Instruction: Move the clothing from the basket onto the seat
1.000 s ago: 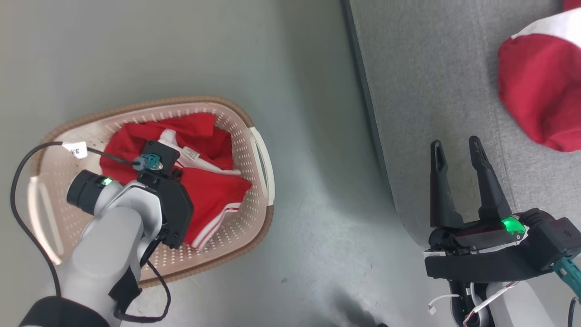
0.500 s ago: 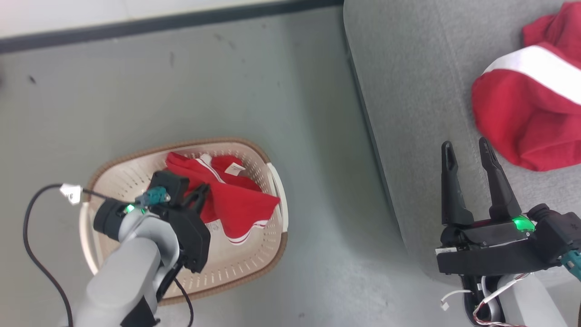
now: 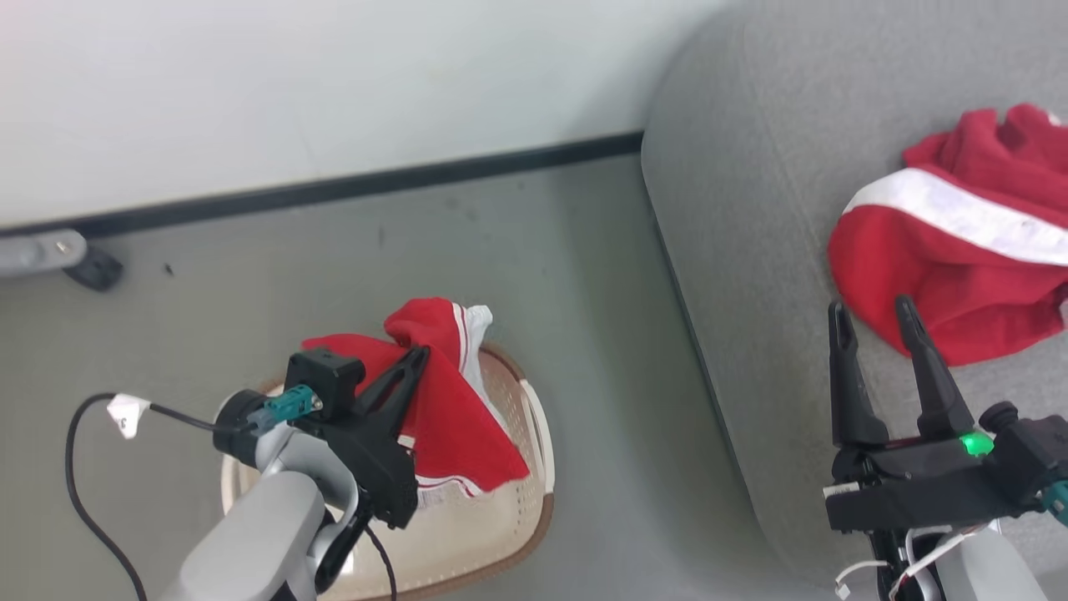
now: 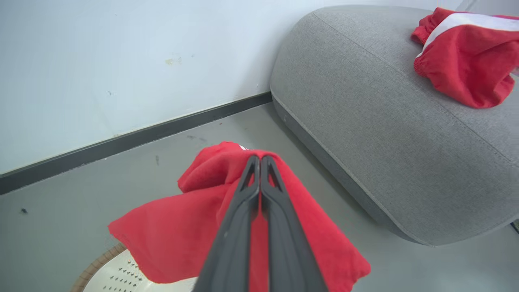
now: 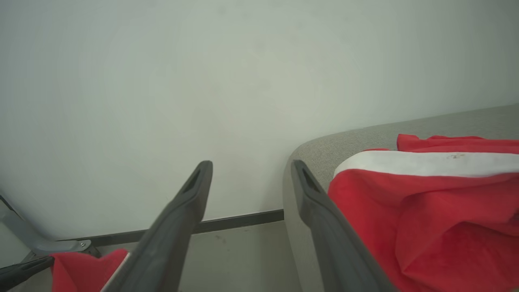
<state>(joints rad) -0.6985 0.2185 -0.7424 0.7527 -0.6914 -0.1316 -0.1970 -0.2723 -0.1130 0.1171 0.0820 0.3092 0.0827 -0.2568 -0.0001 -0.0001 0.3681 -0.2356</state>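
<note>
My left gripper (image 3: 421, 354) was poised over the basket (image 3: 484, 530), its pale forearm coming up from the lower left of the head view. Its fingers slanted up and to the right, pressed tight together on a red garment (image 3: 455, 417). The cloth was pinched near the tips and hung in loose folds down both sides of them, with a white-striped hem at its lower edge and white trim at the top. Whether its lowest fold touched the basket I could not tell. My right gripper (image 3: 872, 307) stood over the seat (image 3: 751, 275), fingers parted wide and holding nothing, tips just short of the second red garment (image 3: 943, 275) — a crumpled heap with a broad white band, lying on the grey cushion.
</note>
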